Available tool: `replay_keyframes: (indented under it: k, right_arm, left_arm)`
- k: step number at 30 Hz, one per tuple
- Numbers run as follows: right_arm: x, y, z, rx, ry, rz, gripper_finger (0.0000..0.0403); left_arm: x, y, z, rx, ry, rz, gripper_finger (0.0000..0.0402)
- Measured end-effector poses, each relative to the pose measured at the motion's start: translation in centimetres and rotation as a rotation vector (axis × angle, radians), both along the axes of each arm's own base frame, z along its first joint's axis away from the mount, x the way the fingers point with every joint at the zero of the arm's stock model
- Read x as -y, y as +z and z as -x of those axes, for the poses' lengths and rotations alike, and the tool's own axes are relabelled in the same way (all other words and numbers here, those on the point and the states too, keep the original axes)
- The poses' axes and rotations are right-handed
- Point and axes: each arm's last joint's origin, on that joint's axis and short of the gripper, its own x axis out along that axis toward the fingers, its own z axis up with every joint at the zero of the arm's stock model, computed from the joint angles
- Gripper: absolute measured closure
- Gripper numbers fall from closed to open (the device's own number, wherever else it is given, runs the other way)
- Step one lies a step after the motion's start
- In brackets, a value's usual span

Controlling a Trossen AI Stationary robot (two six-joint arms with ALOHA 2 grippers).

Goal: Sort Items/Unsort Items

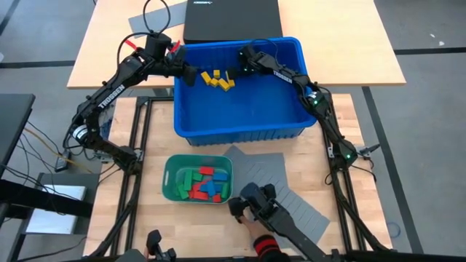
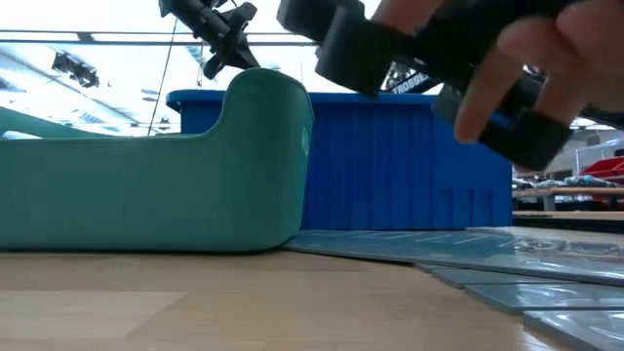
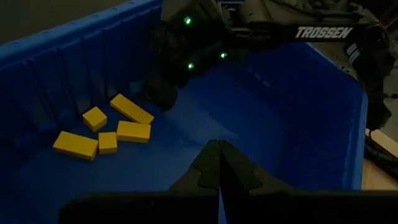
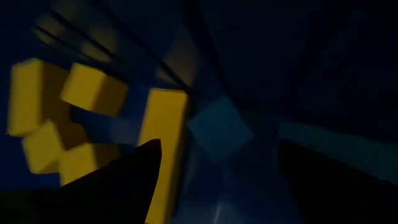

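Blue bin point(image 1: 240, 120) at table centre. Green tray point(image 1: 172, 182) near front edge, just beside grey sheet point(image 1: 287, 193). Black box point(image 1: 231, 20) behind bin. Wooden table point(image 1: 378, 51) beneath.

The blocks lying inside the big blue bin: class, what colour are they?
Yellow blocks, clearest in the left wrist view.
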Motion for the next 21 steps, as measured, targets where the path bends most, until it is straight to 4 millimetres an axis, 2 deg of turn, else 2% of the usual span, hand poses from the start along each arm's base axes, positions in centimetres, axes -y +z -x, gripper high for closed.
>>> replay_keyframes:
  k: [10,21]
  right_arm:
    - [1.05,-0.17,0.61,0.032,0.002,0.022,0.0083]
    - [0.77,-0.51,1.02,-0.017,0.008,-0.02,0.0092]
  left_arm:
    - [-0.01,-0.05,0.04,-0.008,0.009,0.0,0.0396]
    - [0.01,-0.11,0.06,-0.013,0.01,0.005,0.0396]
